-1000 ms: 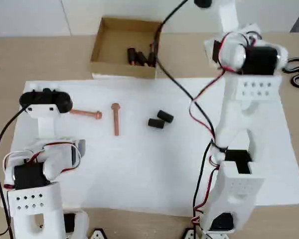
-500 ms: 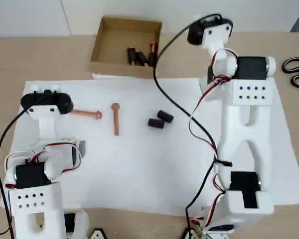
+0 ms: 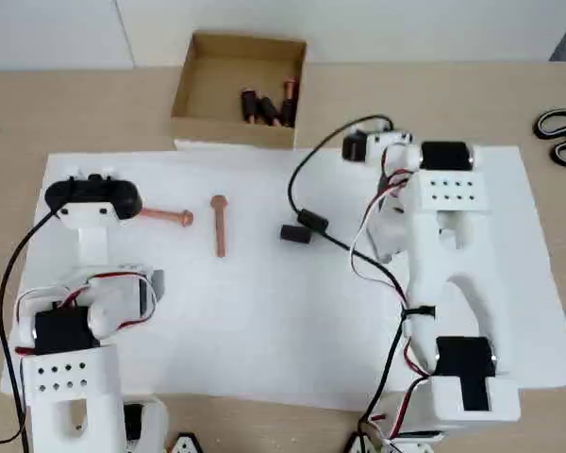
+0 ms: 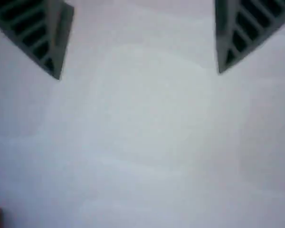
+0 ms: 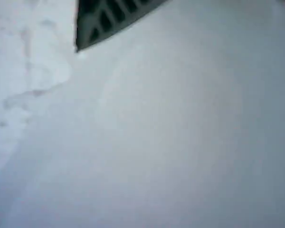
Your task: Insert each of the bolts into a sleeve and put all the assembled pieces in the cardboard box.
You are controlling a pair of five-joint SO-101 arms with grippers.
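From the high camera we look almost straight down over the table (image 3: 75, 104), with the left arm (image 3: 66, 359) at 7 o'clock, the right arm (image 3: 457, 311) at 5 and the cardboard box (image 3: 217, 85) at 12. Both wrist cameras face down, very near the white sheet (image 3: 264, 321). On the left we look out through the left gripper (image 4: 138, 73), its fingers (image 4: 42, 38) spread wide. That sheet is what all three views share.

Two bolts (image 3: 219, 225) and two sleeves (image 3: 296, 234) lie just on the arms' side of the cardboard box (image 3: 191, 85), a black cable (image 3: 291, 184) slung across the sleeves; farther from the box, bare white sheet (image 3: 264, 321) leaves open passage between the arms
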